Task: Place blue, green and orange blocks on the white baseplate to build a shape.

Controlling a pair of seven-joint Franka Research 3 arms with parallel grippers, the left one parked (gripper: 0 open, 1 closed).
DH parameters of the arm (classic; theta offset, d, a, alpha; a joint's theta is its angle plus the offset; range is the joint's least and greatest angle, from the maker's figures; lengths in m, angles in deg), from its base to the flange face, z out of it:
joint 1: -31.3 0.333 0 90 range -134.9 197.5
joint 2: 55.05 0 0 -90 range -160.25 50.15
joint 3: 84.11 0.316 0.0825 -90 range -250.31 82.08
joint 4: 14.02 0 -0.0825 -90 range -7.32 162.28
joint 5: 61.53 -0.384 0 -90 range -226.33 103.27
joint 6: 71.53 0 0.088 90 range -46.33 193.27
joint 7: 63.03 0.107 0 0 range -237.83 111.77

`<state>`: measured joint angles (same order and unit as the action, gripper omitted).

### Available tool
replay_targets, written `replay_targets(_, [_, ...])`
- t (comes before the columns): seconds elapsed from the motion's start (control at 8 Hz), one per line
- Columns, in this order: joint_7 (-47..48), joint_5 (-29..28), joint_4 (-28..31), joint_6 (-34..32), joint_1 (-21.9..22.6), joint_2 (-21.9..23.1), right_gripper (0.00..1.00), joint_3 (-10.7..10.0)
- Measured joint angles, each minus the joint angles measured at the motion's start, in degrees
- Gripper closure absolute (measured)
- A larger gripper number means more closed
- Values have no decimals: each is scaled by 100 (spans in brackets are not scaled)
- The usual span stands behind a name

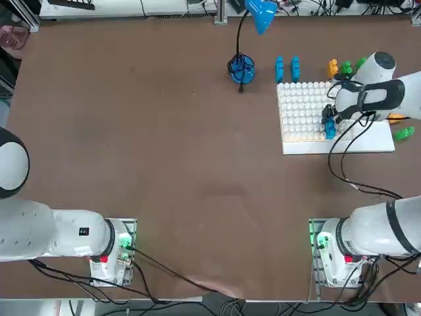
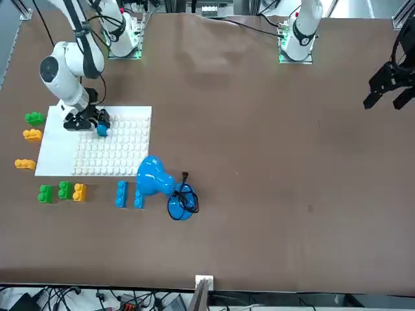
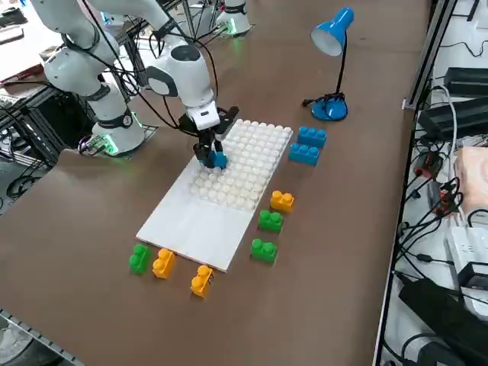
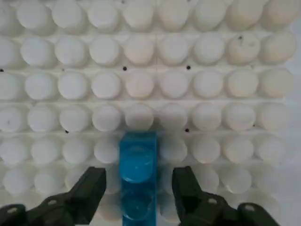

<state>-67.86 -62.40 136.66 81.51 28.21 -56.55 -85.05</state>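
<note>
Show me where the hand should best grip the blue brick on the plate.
Probably by its two long sides, coming from straight above: the blue brick is narrow, studs up, with the baseplate's studs around it. The open right hand is there, one finger beside each long side.

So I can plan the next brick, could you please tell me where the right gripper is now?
In the wrist view, the right gripper is open around the blue brick on the white baseplate.

Bright, diffuse light; soft shadows; faint sheen on tabletop (image 2: 201, 74).
</note>
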Motion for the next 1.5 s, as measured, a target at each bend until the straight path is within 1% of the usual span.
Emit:
replay_targets(0.12, [0,0,-119,-365,7,250,0,1])
replay_targets(0.38, [57,-1,-501,-1273,70,862,0,13])
replay_targets(0.5, [177,-2,-747,-1497,150,958,0,14])
replay_targets(0.62, [349,-2,-1009,-1539,270,847,0,18])
replay_targets(0.75, [577,-10,-1376,-1539,412,522,0,22])
replay_targets(0.88, [890,-18,-1874,-1532,577,33,0,25])
replay_targets(1.12, [1412,-21,-3065,-1520,823,-1132,0,36])
replay_targets(1.25, [1504,-24,-3622,-1520,875,-1667,0,36])
replay_targets(1.5, [1597,-25,-4579,-1562,917,-2542,0,35])
